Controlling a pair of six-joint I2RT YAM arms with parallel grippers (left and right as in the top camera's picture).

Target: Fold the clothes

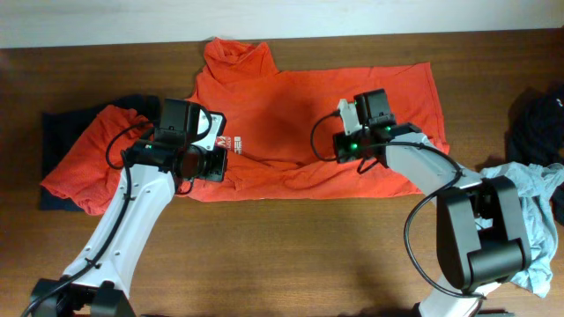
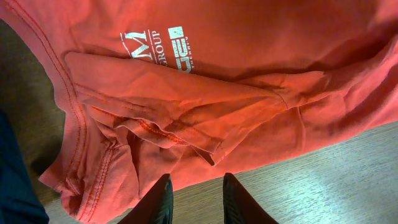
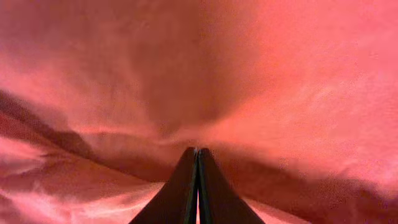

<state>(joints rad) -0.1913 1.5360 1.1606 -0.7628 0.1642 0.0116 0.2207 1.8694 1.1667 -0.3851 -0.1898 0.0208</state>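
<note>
Shirt [image 1: 291, 97], red-orange, lies spread on the desk [image 1: 282, 255], beside it another red cloth over a dark garment [image 1: 55, 128]. The left tool [image 2: 196, 182] stands spread above the shirt's crumpled lower edge, holding nothing. The right tool [image 3: 197, 154] is pressed together against the shirt; whether it pinches cloth cannot be told.

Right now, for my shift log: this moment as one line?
red-orange cotton T-shirt spread out, not folded | left tool open over its edge | right tool shut, tips at cloth

- Looks like a robot lab bench: left arm [image 1: 132, 216] and right arm [image 1: 480, 233] at a wooden table [image 1: 291, 260].
- Shirt [image 1: 291, 106] spread on it.
- Pale wall [image 1: 264, 18] behind.
</note>
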